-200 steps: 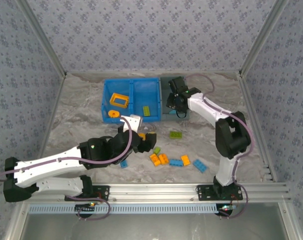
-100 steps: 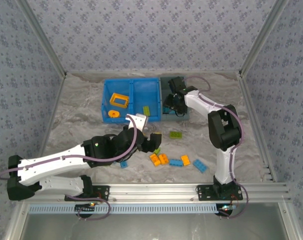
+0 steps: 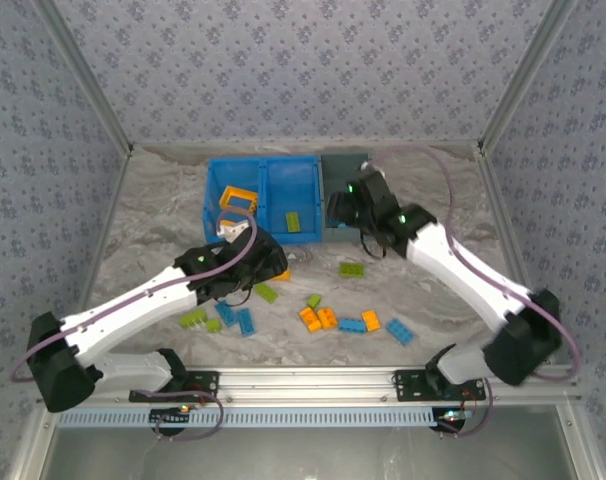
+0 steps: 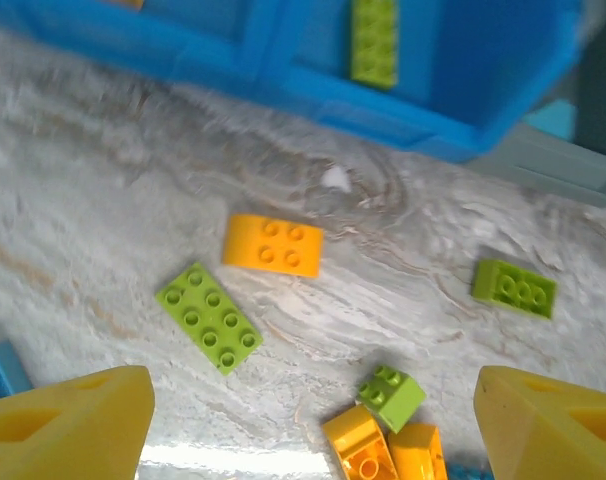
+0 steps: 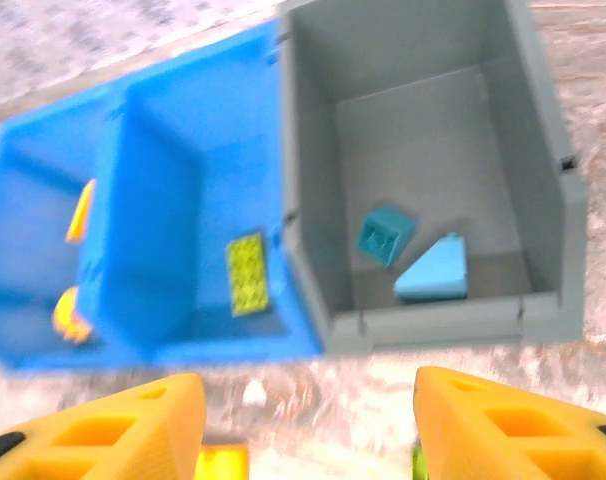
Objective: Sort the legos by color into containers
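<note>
Loose legos lie on the marble table: an orange brick, a lime flat brick, a small lime block against two orange pieces, and another lime brick. My left gripper hovers open and empty above them, near the blue bin's front. The blue bin holds an orange frame in its left compartment and a lime brick in its right one. The grey bin holds two blue pieces. My right gripper is open and empty at that bin's near wall.
More bricks lie toward the front: blue ones, an orange one, lime ones. Patterned walls enclose the table on three sides. My right arm's elbow sits low at the right.
My left gripper has swung left and back toward the blue bin, uncovering bricks it hid. The right arm's elbow has dropped to the right; its gripper has drawn slightly back from the grey bin.
</note>
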`<act>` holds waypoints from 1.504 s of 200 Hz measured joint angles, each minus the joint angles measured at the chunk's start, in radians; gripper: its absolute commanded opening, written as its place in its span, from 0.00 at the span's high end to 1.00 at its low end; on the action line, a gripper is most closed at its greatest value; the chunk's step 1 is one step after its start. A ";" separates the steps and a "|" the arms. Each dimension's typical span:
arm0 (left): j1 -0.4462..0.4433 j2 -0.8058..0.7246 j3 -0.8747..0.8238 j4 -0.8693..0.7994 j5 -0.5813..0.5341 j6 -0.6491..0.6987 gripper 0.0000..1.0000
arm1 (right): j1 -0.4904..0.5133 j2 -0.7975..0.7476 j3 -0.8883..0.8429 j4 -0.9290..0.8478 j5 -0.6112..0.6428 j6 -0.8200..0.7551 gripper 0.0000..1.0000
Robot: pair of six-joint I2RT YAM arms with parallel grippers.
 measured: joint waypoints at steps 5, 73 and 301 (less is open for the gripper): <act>0.006 0.017 -0.005 0.004 0.011 -0.035 0.17 | 0.034 -0.042 -0.046 0.015 0.008 -0.019 0.37; 0.022 0.297 0.009 0.092 0.084 -0.600 0.35 | 0.276 -0.364 -0.382 0.069 0.075 -0.146 0.34; 0.147 0.610 0.154 0.140 0.173 -0.918 0.43 | 0.394 -0.425 -0.450 0.058 0.141 -0.092 0.34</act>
